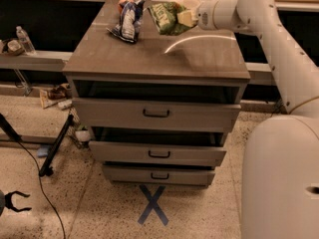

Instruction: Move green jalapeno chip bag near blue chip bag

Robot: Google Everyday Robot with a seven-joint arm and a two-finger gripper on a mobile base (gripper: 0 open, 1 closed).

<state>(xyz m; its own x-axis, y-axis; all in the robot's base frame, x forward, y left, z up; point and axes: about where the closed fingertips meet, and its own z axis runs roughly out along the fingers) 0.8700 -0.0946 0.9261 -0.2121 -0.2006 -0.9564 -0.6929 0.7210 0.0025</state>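
Observation:
The green jalapeno chip bag point(166, 17) is light green, shiny and wrinkled. It hangs in the air above the back of the cabinet top, held by my gripper point(183, 18), which is shut on its right end. The blue chip bag point(127, 23), dark blue with a white middle panel, lies on the cabinet top at the back left, just left of the green bag. The two bags are close, a small gap apart. My white arm reaches in from the right.
The grey cabinet top point(159, 59) sits over three partly open drawers point(156, 113). A shelf with a water bottle point(24, 39) stands at the left. A blue X point(153, 203) marks the floor. My robot body point(279, 178) fills the lower right.

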